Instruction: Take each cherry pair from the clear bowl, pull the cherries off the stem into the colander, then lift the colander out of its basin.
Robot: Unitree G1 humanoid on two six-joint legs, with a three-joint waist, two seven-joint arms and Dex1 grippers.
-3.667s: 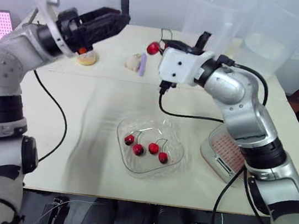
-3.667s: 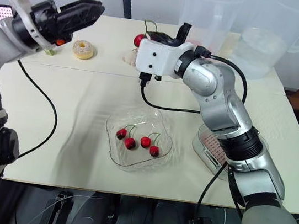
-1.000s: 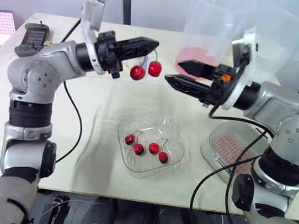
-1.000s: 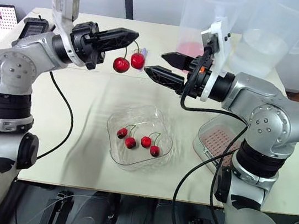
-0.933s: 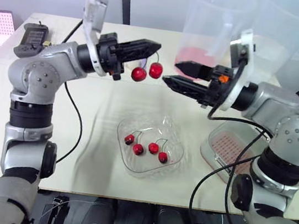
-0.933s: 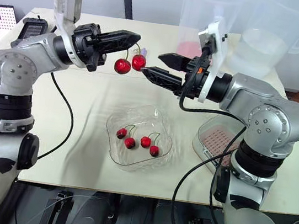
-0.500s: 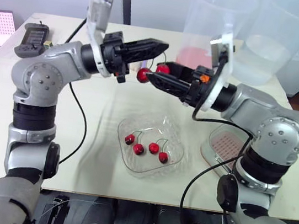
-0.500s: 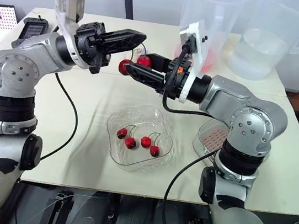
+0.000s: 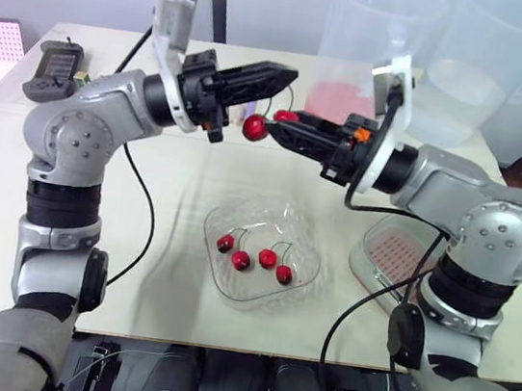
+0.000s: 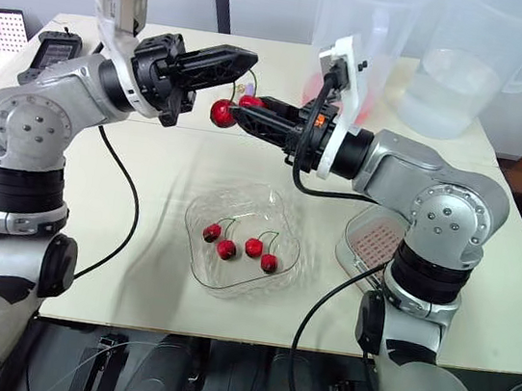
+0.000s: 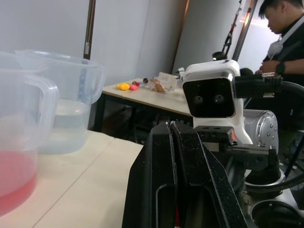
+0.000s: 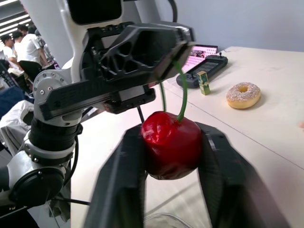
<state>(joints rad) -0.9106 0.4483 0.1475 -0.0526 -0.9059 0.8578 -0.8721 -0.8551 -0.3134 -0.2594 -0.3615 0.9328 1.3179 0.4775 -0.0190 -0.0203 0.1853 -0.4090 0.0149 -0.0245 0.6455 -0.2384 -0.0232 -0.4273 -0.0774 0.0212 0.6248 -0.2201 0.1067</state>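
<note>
Two glossy red cherries (image 9: 254,127) share a thin green stem (image 12: 183,95) above the worktop's (image 9: 138,237) back half: the left gripper (image 11: 171,126) pinches the stem, fingers fully together, while the right gripper (image 12: 172,135) clamps one round cherry (image 12: 171,147). Four more lie in the clear plastic bowl (image 9: 220,221) near the front edge.

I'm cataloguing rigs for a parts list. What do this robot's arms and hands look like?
Both arms are silver-grey with rounded joints and black bands. The left hand and right hand each have two tapering black fingers, a white camera block at the wrist, and a trailing black cable.
</note>
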